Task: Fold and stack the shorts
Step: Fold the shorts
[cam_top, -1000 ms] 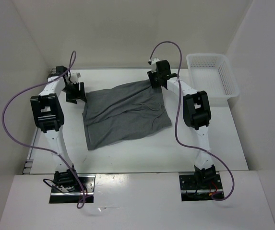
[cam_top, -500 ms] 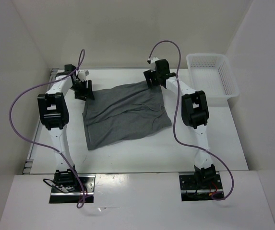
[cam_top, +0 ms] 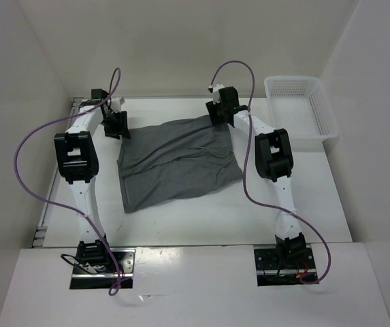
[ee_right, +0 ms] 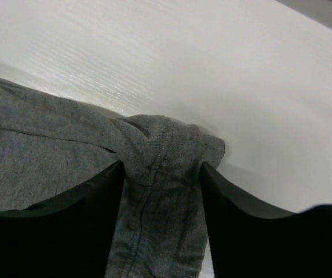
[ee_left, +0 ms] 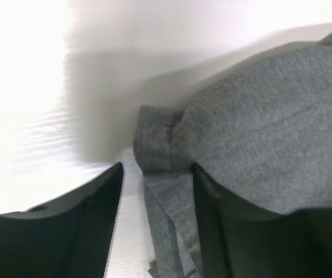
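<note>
The grey shorts (cam_top: pixel 177 163) lie spread flat on the white table. My left gripper (cam_top: pixel 118 126) is at their far-left corner. In the left wrist view the left gripper (ee_left: pixel 157 174) is open. The hemmed corner of the shorts (ee_left: pixel 166 191) lies between the fingers, against the right finger (ee_left: pixel 241 231), with bare table beside the left one. My right gripper (cam_top: pixel 216 114) is at the far-right corner. In the right wrist view the right gripper (ee_right: pixel 162 168) is open and stands astride that seamed corner (ee_right: pixel 160 191), which fills the gap between the fingers.
A white mesh basket (cam_top: pixel 302 109) stands at the back right of the table, beyond the right arm. White walls enclose the table at the back and on both sides. Purple cables loop off both arms.
My left gripper has moved back and to the right onto the shorts' far-left corner. The right gripper has shifted slightly left at the far-right corner. The shorts lie as before.
</note>
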`<state>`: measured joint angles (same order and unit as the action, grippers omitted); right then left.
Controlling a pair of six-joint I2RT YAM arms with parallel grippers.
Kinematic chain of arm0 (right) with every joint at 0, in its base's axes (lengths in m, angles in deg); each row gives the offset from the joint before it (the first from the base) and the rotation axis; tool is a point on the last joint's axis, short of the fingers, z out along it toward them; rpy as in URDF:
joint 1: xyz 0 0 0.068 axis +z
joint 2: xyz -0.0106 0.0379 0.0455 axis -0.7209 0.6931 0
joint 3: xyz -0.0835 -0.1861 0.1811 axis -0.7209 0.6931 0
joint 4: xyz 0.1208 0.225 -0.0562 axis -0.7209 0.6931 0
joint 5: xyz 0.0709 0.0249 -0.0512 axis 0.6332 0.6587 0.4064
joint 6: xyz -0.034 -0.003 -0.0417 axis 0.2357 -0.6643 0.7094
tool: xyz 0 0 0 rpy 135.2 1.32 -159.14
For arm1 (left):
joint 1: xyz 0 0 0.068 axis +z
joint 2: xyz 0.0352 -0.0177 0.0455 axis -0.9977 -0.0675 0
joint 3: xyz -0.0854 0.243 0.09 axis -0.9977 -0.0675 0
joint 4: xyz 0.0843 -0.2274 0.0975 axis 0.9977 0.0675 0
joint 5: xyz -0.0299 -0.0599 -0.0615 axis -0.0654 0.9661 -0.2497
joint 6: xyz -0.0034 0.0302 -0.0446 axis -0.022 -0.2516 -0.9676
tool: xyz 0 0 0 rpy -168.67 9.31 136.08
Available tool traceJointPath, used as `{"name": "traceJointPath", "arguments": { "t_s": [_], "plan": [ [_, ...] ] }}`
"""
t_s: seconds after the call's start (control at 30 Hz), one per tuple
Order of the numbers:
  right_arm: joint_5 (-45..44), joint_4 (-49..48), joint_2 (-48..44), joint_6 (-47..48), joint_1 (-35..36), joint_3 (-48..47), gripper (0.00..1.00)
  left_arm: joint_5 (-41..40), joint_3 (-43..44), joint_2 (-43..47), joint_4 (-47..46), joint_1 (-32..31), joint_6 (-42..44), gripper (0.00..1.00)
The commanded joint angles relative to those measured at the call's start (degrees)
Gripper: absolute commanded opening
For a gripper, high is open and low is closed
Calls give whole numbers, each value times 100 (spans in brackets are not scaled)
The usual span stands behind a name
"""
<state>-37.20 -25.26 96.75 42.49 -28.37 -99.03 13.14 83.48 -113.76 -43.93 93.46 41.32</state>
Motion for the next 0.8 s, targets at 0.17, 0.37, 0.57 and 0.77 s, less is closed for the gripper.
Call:
{"name": "traceJointPath", "arguments": {
  "t_s": [0.17,0.37,0.57,0.77],
  "plan": [
    [-371,-314,3,-36,69,-73,42,263,257,-175,-131,-57,25,46],
    [-424,-314,-50,-36,70,-73,38,554,291,-297,-79,-57,25,40],
    [-424,-314,-155,17,70,102,38,378,554,-430,-78,-109,25,54],
    [-424,-314,-155,122,123,155,37,510,774,-430,-78,-109,25,36]
  ]
}}
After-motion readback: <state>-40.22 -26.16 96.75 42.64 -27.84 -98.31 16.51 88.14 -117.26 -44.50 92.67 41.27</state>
